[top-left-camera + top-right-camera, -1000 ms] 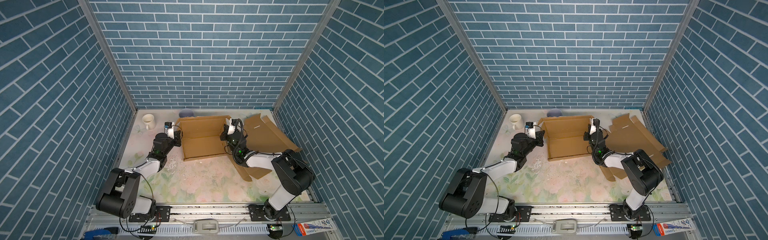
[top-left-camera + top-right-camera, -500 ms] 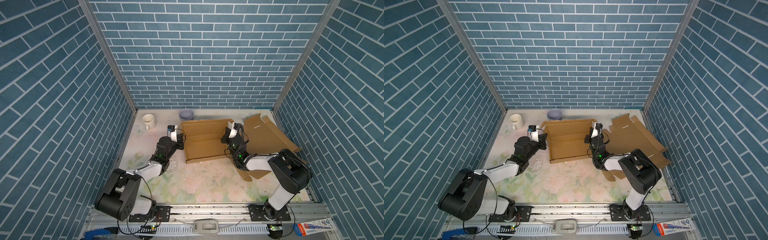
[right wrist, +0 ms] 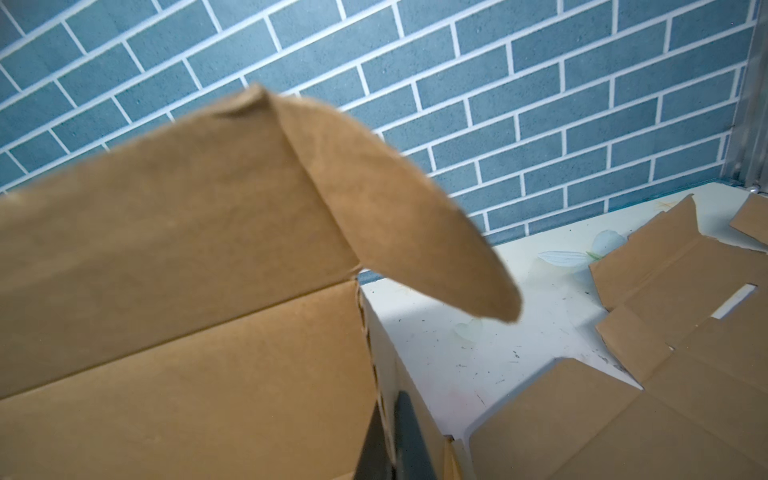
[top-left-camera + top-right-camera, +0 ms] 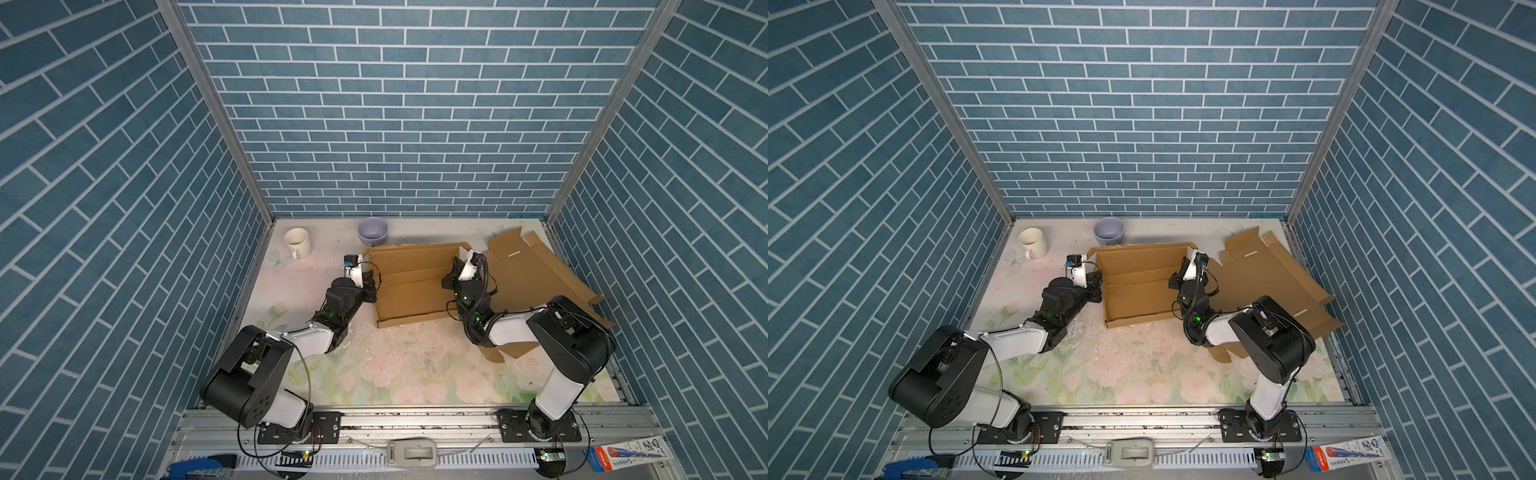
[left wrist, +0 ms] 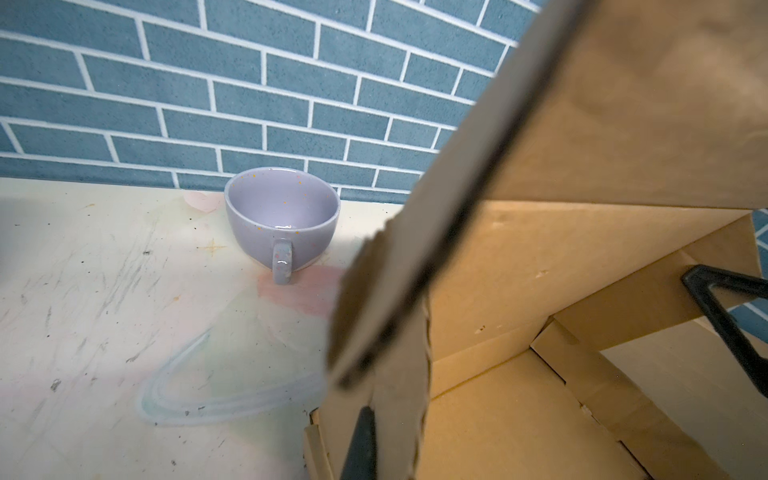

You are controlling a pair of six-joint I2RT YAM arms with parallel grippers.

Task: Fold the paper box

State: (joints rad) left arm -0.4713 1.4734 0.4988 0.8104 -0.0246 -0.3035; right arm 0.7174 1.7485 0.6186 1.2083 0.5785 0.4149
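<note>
Holding paper box (image 4: pixel 411 286), mid-table toward the back wall, rear panel raised. Left gripper (image 4: pixel 372 286): my fingers (image 5: pixel 361 444) clamped on its left side wall. Right gripper (image 4: pixel 449 279): fingers (image 3: pixel 409 436) clamped on its right side wall. Handling, as I judge it: raise both walls evenly, pinch light, creases square. Nearby: purple cup (image 4: pixel 372 231) just behind; flat cardboard sheet (image 4: pixel 536 274) beside.

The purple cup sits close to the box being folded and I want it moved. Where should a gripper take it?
Take the purple cup by its rim wall from above, one finger inside, one outside: it stands upright, mouth open. Come in on the side away from the cardboard box, which stands close by. The handle looks short, probably a poorer hold.
</note>
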